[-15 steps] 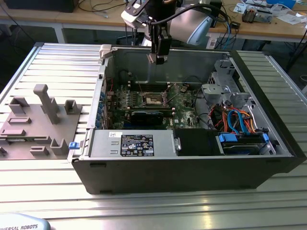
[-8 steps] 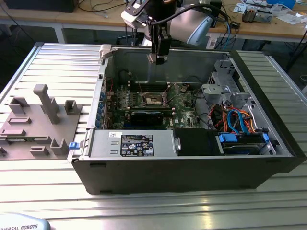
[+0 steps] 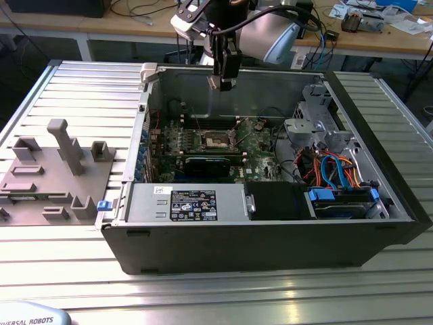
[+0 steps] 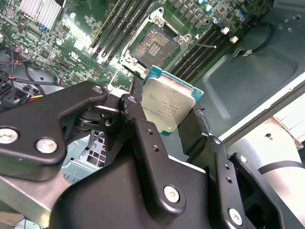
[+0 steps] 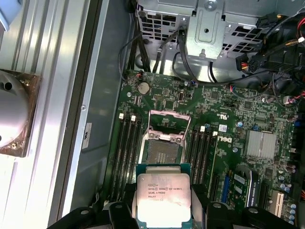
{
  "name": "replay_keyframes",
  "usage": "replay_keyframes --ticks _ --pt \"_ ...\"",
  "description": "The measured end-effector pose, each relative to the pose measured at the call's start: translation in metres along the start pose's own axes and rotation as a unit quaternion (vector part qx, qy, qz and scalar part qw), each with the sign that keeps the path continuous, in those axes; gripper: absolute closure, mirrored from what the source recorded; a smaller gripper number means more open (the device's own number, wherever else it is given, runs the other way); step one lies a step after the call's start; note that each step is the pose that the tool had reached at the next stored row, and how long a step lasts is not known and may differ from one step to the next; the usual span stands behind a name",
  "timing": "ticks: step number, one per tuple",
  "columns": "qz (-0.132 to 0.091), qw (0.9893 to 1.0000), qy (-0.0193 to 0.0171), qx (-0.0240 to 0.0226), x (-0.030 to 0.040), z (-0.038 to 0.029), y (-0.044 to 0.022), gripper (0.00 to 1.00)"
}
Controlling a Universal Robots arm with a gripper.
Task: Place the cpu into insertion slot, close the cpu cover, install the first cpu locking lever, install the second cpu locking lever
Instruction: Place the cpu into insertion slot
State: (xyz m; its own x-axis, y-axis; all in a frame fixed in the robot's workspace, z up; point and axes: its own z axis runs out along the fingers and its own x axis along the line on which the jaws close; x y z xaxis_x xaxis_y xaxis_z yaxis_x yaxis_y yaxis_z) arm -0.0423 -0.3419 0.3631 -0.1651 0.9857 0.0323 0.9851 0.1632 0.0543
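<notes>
My gripper hangs above the open computer case, over its green board, shut on the cpu. In both wrist views the cpu is a thin square chip, held by two opposite edges between the black fingers with its silvery face showing. The insertion slot is a dark square recess in the green board, uncovered, a short way beyond the chip. It is also in the second wrist view and the exterior view. The cpu cover stands swung up at the slot's far edge.
Black memory slots flank the socket on both sides. A labelled power supply box lies at the case front, and a drive cage with coloured cables at the exterior view's right. A grey fixture plate lies outside the case at that view's left.
</notes>
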Motion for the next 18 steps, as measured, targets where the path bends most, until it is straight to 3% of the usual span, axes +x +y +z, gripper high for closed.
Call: replay_keyframes --ticks 18 --pt "0.012 0.9999 -0.0007 -0.0004 0.0 0.0 0.0001 0.46"
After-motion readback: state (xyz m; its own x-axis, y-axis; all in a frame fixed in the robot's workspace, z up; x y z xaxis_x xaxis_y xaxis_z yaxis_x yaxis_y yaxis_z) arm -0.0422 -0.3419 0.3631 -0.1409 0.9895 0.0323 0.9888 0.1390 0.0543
